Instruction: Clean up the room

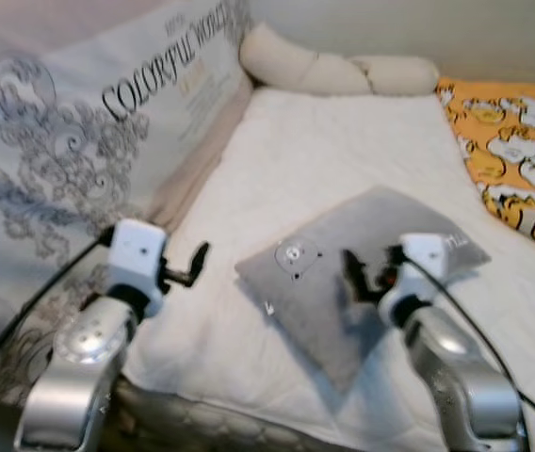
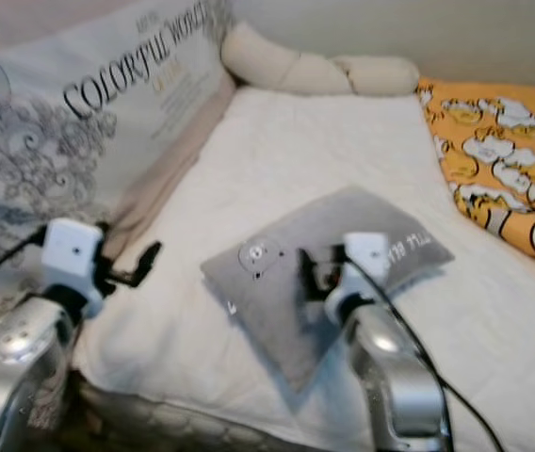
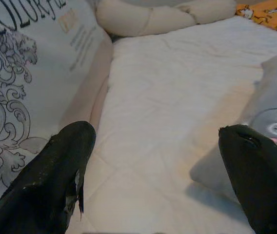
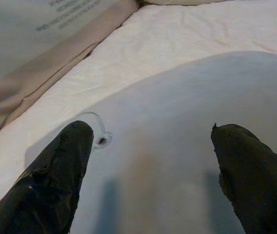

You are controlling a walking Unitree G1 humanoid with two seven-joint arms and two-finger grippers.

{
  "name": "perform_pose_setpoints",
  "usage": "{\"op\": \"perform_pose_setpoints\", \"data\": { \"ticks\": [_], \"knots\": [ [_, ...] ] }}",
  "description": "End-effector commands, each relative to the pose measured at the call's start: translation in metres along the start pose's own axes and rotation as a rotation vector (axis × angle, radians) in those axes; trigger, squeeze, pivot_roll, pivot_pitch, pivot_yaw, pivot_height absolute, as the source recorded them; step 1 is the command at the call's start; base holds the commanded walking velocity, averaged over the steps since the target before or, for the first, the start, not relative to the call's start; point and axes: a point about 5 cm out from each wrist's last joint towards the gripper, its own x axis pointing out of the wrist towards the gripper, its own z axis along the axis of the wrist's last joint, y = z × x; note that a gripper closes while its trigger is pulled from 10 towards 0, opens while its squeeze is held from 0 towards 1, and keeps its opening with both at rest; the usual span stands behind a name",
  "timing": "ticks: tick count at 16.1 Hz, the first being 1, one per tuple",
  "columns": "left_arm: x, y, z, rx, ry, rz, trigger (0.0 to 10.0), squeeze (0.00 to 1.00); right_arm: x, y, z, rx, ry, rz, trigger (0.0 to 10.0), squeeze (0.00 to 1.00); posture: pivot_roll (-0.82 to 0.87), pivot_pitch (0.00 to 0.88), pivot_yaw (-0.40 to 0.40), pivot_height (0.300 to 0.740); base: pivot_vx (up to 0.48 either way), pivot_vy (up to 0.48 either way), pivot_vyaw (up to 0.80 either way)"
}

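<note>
pillow (image 1: pixel 343 273), grey, flat, lying askew on the white mattress (image 1: pixel 324 160) with a small round face print, somewhat blurred. right gripper (image 4: pixel 153 170) hovering just above it, fingers (image 4: pixel 55 175) spread apart. left gripper (image 3: pixel 158 170) hanging over bare sheet beside the pillow's edge, fingers also parted. printed bumper (image 1: pixel 79 132) standing along the left; orange patterned blanket (image 1: pixel 517 132) lying at right; cream bolster (image 1: pixel 333 66) resting at the far end.

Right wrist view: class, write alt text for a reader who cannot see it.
The right pincer, its two black fingers open, hovers just above a grey pillow lying on a white bed.
</note>
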Motion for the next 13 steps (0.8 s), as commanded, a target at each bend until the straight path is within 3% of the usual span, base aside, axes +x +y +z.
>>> {"op": "perform_pose_setpoints", "data": {
  "ticks": [1,6,7,8,9,11,13],
  "knots": [
    [0.001,-0.006,0.001,0.009,-0.002,-0.032,10.0,0.0,-0.004,-0.01,0.001,-0.012,-0.005,-0.049,10.0,0.0,0.06,0.0,0.025,0.74,0.0,0.0,0.0],
    [0.005,-0.007,-0.006,-0.041,0.051,-0.071,10.0,0.0,-0.005,-0.016,-0.001,0.012,0.01,-0.11,10.0,0.0,0.06,0.0,0.029,0.74,0.0,0.0,0.0],
    [0.01,-0.002,-0.008,-0.041,0.055,-0.067,10.0,0.52,-0.003,-0.021,0.0,0.037,0.01,-0.135,10.0,0.0,0.05,0.0,0.031,0.74,0.0,0.0,0.0],
    [0.016,0.003,-0.007,-0.051,0.051,-0.06,10.0,1.0,-0.003,-0.024,0.0,0.042,0.012,-0.158,10.0,0.62,0.04,0.0,0.036,0.74,0.0,0.0,0.0],
    [0.024,0.01,-0.006,-0.08,0.046,-0.055,10.0,1.0,-0.002,-0.03,0.002,0.054,0.008,-0.186,10.0,1.0,0.03,0.0,0.037,0.74,0.0,0.0,0.0],
    [0.044,0.022,-0.002,-0.109,0.036,-0.06,10.0,1.0,-0.001,-0.044,0.003,0.103,-0.002,-0.236,10.0,1.0,0.02,0.0,0.043,0.74,0.0,0.0,0.0],
    [0.07,0.023,0.001,-0.236,0.024,-0.12,10.0,1.0,0.001,-0.061,0.002,0.191,0.003,-0.285,10.0,1.0,-0.01,0.0,0.051,0.74,0.0,0.0,0.0]
  ]
}}
